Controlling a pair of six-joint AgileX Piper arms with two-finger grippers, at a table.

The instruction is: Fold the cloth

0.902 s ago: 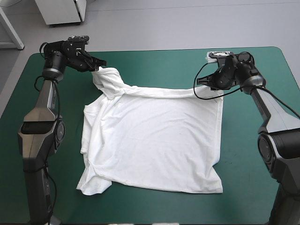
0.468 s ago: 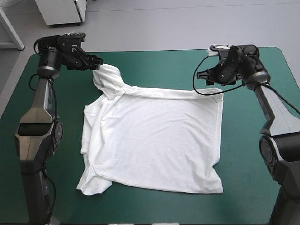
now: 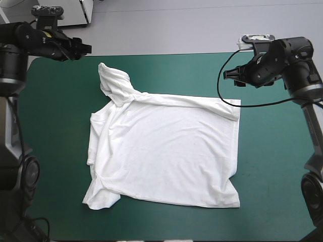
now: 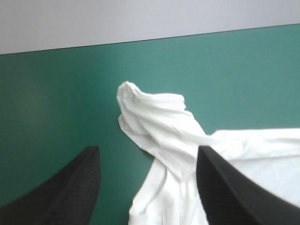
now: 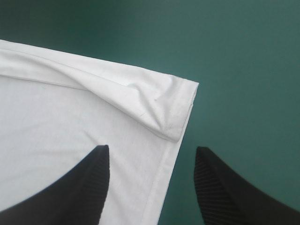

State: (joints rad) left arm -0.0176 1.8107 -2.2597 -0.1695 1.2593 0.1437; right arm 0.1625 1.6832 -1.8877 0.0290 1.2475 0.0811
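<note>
The white T-shirt (image 3: 166, 148) lies mostly spread on the teal-green cover, with a bunched, twisted sleeve (image 3: 113, 83) at its far left corner and a rolled fold along its far edge. My left gripper (image 3: 79, 49) is raised over the table's far left corner, open and empty; in its wrist view the bunched sleeve (image 4: 154, 124) lies ahead of the left gripper (image 4: 147, 176). My right gripper (image 3: 233, 75) hangs open above the shirt's far right corner (image 3: 234, 106). That folded corner (image 5: 176, 108) lies just ahead of the right gripper (image 5: 152, 176).
Bare teal-green cover (image 3: 277, 166) surrounds the shirt on all sides. The table's far edge (image 3: 166, 54) runs just beyond both grippers. A crumpled lump (image 3: 101, 196) sits at the shirt's near left corner.
Both grippers let go of the shirt's far corners, opened, and rose up and outward. The sleeve and the far right corner now rest on the table.
</note>
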